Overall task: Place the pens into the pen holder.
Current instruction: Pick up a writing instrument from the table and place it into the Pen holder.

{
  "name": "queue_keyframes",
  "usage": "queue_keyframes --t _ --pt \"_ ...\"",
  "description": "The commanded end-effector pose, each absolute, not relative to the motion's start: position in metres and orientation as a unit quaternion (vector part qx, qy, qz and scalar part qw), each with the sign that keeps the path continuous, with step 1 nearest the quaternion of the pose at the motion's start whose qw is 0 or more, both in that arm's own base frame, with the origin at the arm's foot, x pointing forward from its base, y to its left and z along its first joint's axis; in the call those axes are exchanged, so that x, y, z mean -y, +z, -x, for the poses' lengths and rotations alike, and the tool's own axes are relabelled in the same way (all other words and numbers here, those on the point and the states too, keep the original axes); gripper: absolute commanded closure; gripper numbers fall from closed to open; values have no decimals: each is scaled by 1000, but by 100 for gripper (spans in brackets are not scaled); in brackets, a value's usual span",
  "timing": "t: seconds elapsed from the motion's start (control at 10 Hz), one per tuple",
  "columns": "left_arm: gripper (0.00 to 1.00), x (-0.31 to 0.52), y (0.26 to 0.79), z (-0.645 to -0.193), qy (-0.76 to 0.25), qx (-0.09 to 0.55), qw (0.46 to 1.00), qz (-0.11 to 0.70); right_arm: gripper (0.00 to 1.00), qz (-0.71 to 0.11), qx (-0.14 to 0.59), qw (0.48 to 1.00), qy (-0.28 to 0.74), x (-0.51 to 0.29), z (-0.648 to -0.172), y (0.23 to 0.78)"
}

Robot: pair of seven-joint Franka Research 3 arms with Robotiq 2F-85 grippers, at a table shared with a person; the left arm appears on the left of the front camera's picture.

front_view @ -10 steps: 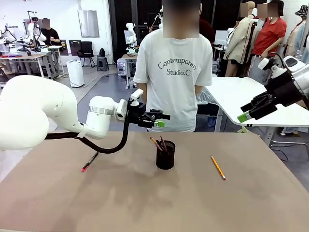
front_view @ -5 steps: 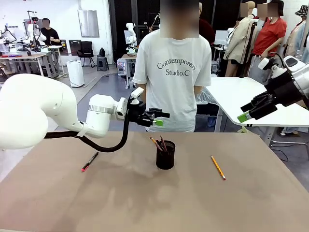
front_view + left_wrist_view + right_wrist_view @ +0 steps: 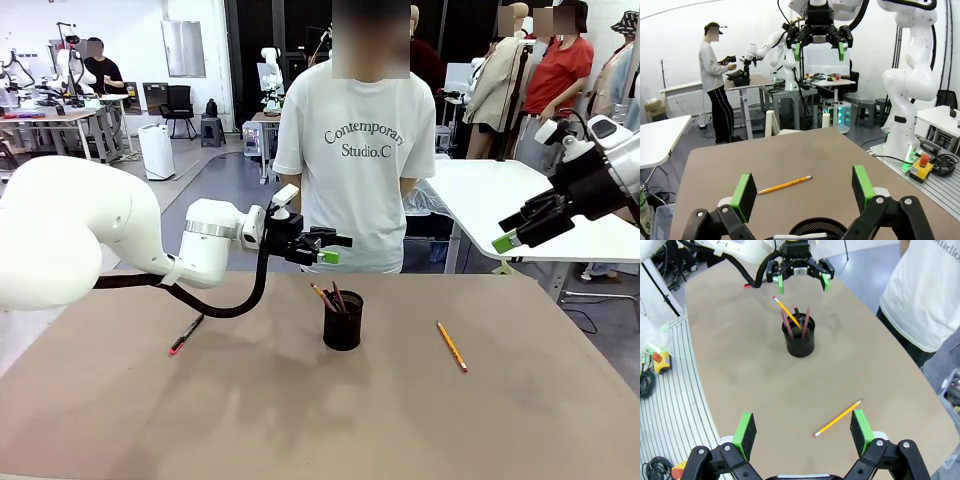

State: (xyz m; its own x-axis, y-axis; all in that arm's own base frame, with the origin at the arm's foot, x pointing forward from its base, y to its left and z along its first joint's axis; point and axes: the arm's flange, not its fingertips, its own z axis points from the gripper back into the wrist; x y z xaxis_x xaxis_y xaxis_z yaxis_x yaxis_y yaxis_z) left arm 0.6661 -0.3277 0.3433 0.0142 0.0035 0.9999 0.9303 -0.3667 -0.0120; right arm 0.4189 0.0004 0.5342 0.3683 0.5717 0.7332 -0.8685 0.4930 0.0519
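Left gripper is hovering above the table, higher than the pen holder and a little to its left, clear of it. I am reading its claw as spread wide, with the green pads well apart and nothing between them.

The pen holder is standing upright near the middle of the table. Pens are leaning inside it. From the right wrist camera I am making out an orange-yellow pencil and reddish-brown sticks poking above the rim.

A loose pencil is lying flat on the table to the right of the holder, well apart from it. A black pen with a red end is lying flat on the left side, below the left arm and also well apart from the holder.

Right gripper is hanging high, off the right side of the table. Its claw is spread and holding nothing.

A person is standing at the far edge, behind the holder.
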Motion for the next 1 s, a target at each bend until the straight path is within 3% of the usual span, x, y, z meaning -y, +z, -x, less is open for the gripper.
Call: queue_keyframes --t 0.0,0.1,0.5,0.9 --pt "0 312 370 -648 -592 379 401 587 0 -232 344 791 450 -2 -419 534" --pt "0 302 386 -639 -589 359 415 594 0 -232 344 791 450 -2 -419 534" --pt "0 281 450 -591 -594 291 554 506 0 -232 344 791 450 -2 -419 534" --pt "0 244 491 -560 -642 270 586 415 0 -232 344 791 450 -2 -419 534"
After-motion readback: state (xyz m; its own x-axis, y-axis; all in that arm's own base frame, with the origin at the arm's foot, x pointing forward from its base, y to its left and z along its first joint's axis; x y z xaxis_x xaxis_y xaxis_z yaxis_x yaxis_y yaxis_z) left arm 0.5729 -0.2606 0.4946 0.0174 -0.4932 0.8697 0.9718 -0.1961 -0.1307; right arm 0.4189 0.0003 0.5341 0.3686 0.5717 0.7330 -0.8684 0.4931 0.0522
